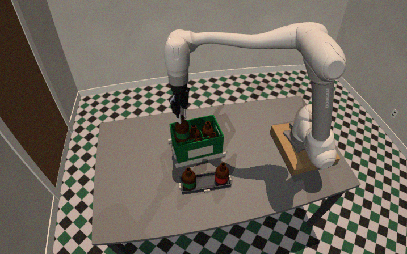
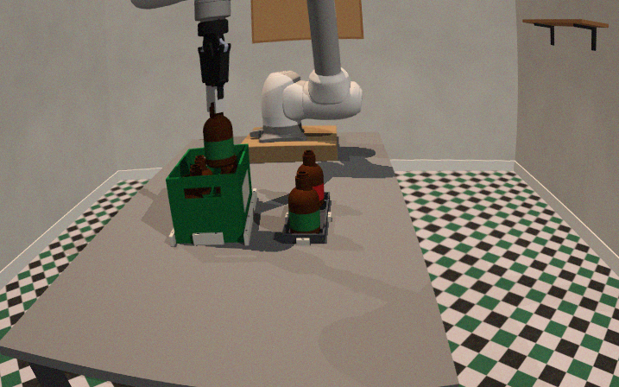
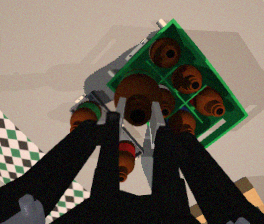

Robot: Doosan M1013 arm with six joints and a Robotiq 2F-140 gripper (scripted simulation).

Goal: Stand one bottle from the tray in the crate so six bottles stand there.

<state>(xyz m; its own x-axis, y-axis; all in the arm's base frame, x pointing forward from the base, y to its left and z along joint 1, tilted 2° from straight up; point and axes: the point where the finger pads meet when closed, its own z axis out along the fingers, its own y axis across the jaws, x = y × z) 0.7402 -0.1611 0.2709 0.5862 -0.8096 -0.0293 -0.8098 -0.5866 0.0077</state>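
My gripper (image 1: 181, 117) is shut on the neck of a brown bottle with a green label (image 1: 181, 130). The bottle hangs upright with its bottom at about the height of the green crate's rim, over the near left corner cell, and its shoulder stands above the rim. It also shows in the exterior view (image 2: 217, 139) and in the wrist view (image 3: 137, 100). Several other brown bottles (image 1: 206, 128) stand in the crate's cells. Two bottles stand upright on the dark tray (image 1: 205, 184): one with a green label (image 1: 188, 178) and one with a red label (image 1: 222, 174).
The crate sits on a white base plate (image 1: 198, 159) in the middle of the grey table. The tray lies just in front of it. The arm's base stands on a wooden block (image 1: 299, 151) at the table's right end.
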